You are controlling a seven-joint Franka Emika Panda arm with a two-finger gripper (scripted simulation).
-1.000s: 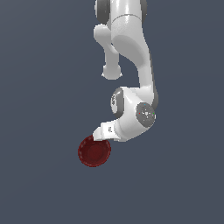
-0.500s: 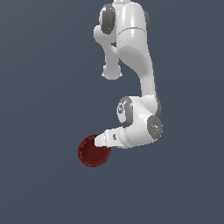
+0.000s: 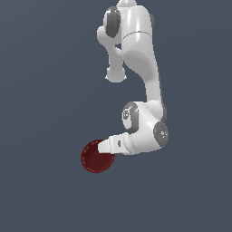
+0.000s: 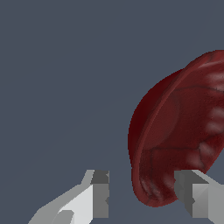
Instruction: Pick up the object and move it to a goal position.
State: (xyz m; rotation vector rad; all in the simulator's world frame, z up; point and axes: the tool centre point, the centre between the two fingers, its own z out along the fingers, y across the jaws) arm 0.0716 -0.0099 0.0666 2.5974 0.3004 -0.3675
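Note:
The object, a small dark red bowl [image 3: 93, 158] with a ribbed rim, shows low in the exterior view, just to the exterior view's left of the white hand. My gripper [image 3: 102, 147] reaches over its edge there. In the wrist view the bowl [image 4: 179, 131] looks tilted and fills one side. Its rim passes between my two fingers, so the gripper [image 4: 142, 177] straddles it. One grey fingertip [image 4: 101, 177] stands clear of the bowl with a visible gap. The other fingertip [image 4: 186, 179] lies against the bowl's inside. The jaws are apart.
Only a plain dark grey-blue background surrounds the bowl and the arm in both views. The white arm [image 3: 145, 90] hangs down from the top of the exterior view, with its elbow to the exterior view's right of the hand.
The arm has dropped and its elbow has swung toward the exterior view's right. The hand has come slightly lower onto the bowl's edge. The bowl has stayed in about the same place.

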